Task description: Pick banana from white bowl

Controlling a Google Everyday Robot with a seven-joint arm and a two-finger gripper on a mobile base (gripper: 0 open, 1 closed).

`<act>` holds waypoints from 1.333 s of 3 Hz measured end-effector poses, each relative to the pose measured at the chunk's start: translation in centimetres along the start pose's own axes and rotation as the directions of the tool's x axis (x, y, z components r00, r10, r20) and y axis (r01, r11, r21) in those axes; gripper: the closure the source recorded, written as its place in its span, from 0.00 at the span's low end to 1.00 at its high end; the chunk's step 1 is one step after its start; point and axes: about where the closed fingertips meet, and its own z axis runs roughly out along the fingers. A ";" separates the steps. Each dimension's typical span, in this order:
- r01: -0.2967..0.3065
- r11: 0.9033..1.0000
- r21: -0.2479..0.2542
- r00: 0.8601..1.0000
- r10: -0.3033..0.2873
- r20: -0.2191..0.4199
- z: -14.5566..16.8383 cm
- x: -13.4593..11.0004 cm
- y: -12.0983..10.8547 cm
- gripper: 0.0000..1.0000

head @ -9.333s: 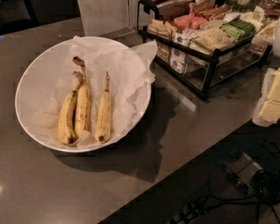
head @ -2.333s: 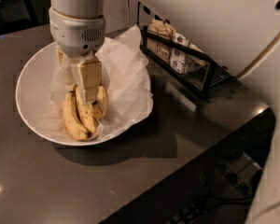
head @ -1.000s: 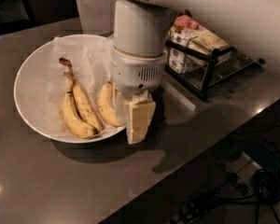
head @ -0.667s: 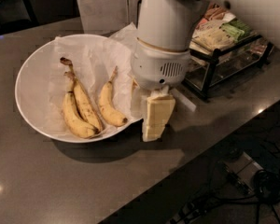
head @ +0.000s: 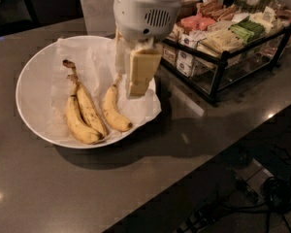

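Observation:
The white bowl (head: 31, 89), lined with crinkled white paper, stands on the dark counter at the left. The single banana (head: 112, 111) lies in its right part, dark tip toward the front rim and thin stem pointing up toward the gripper. The two speckled paired bananas (head: 81, 115) lie just left of it. My gripper (head: 129, 81) hangs over the bowl's right side, just above and behind the single banana's stem end. Its cream fingers (head: 141, 72) stand slightly apart, are empty, and do not touch the banana.
A black wire rack (head: 223, 57) filled with snack packets and boxes stands close to the right of the bowl. The counter's front edge runs diagonally at the lower right, with cables on the floor (head: 276, 198) below it.
My gripper has moved from beyond the bowl's right rim back left over the bowl. The single banana lies apart from the pair, shifted right from its first place.

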 end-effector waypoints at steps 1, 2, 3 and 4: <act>0.088 0.993 0.075 0.996 -0.090 0.018 -1.8 -3.0 -4.7 0.45; 0.150 0.987 0.049 0.987 -0.152 0.048 -0.6 -3.9 -6.5 0.46; 0.201 0.979 -0.036 0.976 -0.197 0.088 2.4 -3.9 -5.8 0.44; 0.237 0.964 -0.123 0.967 -0.222 0.125 5.3 -3.7 -4.6 0.45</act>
